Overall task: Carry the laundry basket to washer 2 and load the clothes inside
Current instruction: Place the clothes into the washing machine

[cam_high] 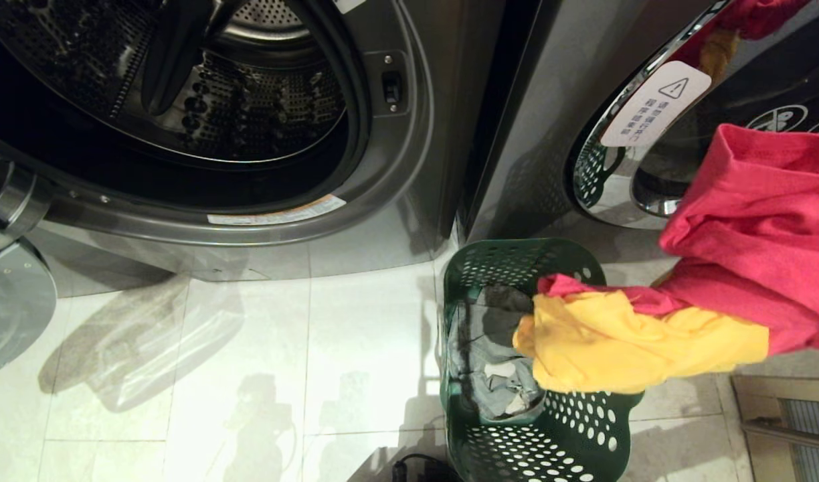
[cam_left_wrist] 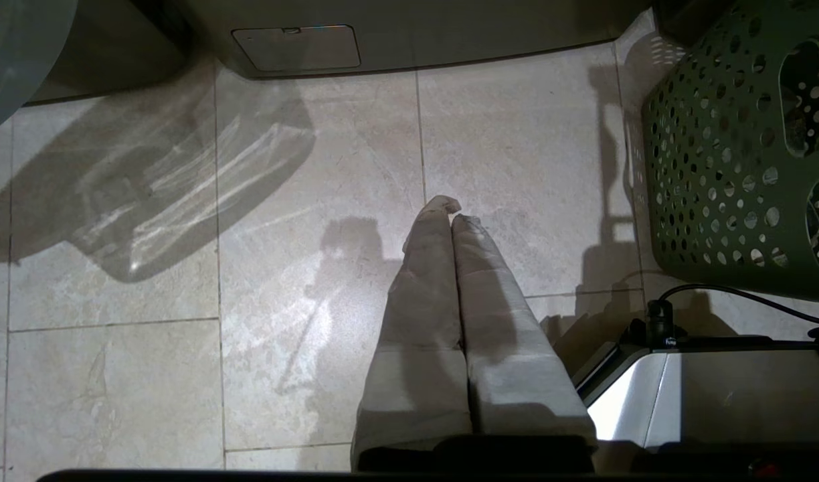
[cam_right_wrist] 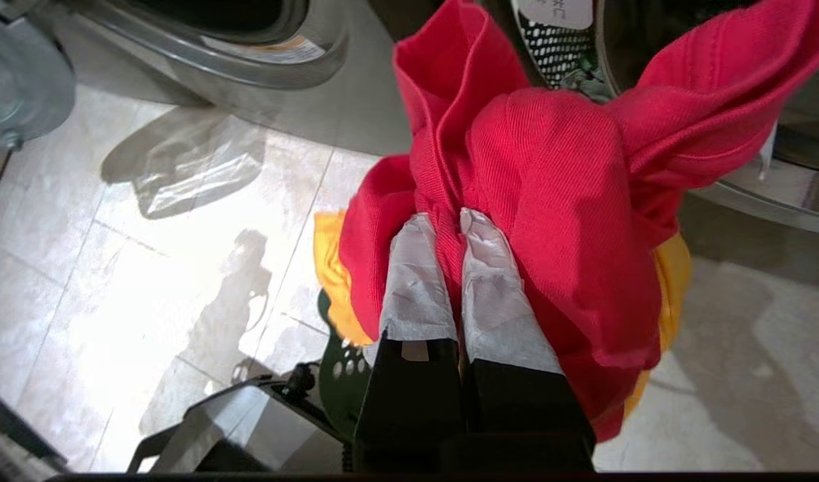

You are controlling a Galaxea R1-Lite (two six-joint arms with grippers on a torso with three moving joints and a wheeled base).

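The dark green laundry basket (cam_high: 570,428) stands on the floor between two washers, with a grey garment (cam_high: 490,361) lying inside it. My right gripper (cam_right_wrist: 449,224) is shut on the pink-red garment (cam_right_wrist: 557,201), held up above the basket's right side. The yellow garment (cam_high: 623,348) hangs tangled beneath the red one (cam_high: 751,234), drooping over the basket rim. In the head view the cloth hides this gripper. A dark grey washer (cam_high: 409,221) at the left has its door open and its drum (cam_high: 249,100) empty; no number shows. My left gripper (cam_left_wrist: 453,207) is shut and empty, high over the tiles, beside the basket (cam_left_wrist: 717,167).
The open washer door (cam_high: 8,301) juts out at the far left. A second washer (cam_high: 516,134) with a closed chrome-rimmed door (cam_high: 587,167) and a white warning sticker (cam_high: 656,102) stands at the right. My base (cam_left_wrist: 717,395) and a black cable (cam_left_wrist: 731,291) sit near the basket.
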